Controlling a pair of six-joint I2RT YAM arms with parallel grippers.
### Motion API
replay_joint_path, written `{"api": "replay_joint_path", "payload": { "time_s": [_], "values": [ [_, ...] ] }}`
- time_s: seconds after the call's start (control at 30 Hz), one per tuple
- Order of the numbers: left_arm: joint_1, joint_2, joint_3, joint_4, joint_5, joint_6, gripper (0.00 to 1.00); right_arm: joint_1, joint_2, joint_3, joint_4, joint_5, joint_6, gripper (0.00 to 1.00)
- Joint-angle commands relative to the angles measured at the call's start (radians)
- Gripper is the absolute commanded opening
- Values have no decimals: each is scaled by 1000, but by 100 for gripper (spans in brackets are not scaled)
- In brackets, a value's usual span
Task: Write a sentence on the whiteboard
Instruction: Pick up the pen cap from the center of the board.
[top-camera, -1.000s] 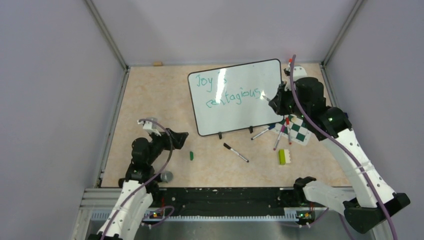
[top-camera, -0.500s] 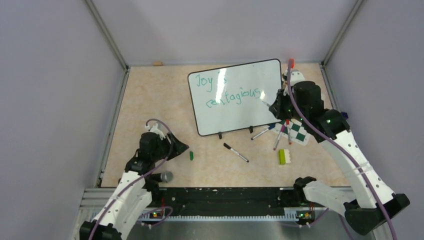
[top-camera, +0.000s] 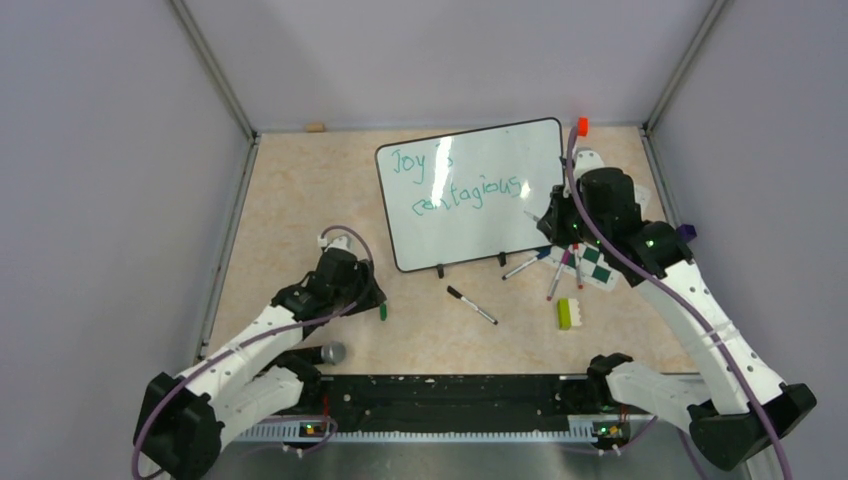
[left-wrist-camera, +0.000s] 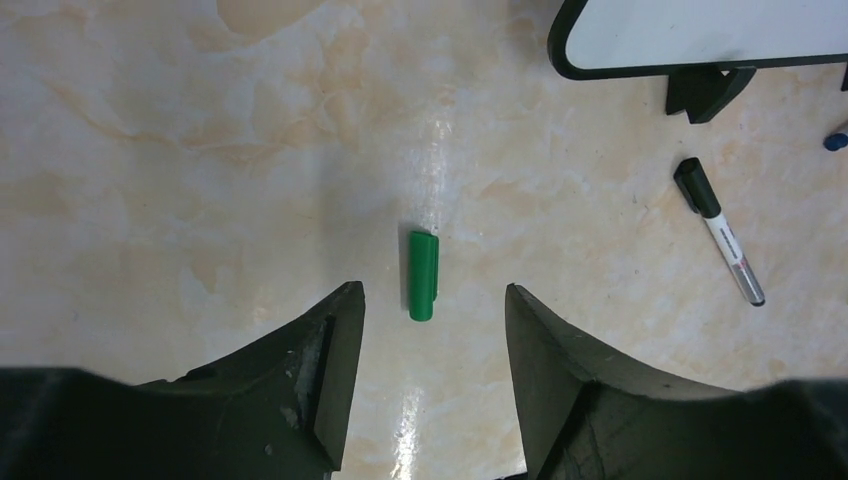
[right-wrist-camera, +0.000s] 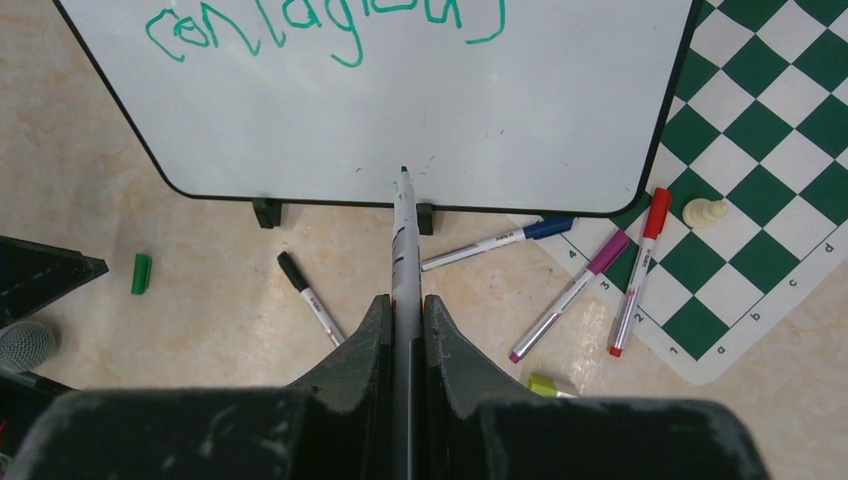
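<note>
Marker clamped in right gripper near whiteboard — left gripper part open over green cap

Glare on the whiteboard washes out the sentence's "is" after "Joy"; the right wrist view crops its top line.

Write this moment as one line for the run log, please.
left gripper: open, above green cap | right gripper: shut on marker, tip near whiteboard | sentence: written
</note>
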Motion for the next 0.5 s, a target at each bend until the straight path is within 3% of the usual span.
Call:
{"api": "replay_joint_path", "payload": {
  "time_s": [0.0,0.1,0.23,0.47],
  "values": [
    [-36,61,52,-12,-141,-11,59,-10,-29,0,35,-9,10,0],
    [-48,122,60,16,-134,-11,58,-10,-35,-2,32,-7,13,0],
    [-79,209,99,27,-128,-9,49,-9,-47,-11,31,-1,17,0],
    [-124,306,142,3,-182,-15,47,-10,-61,-25,27,-7,21,0]
  ]
}}
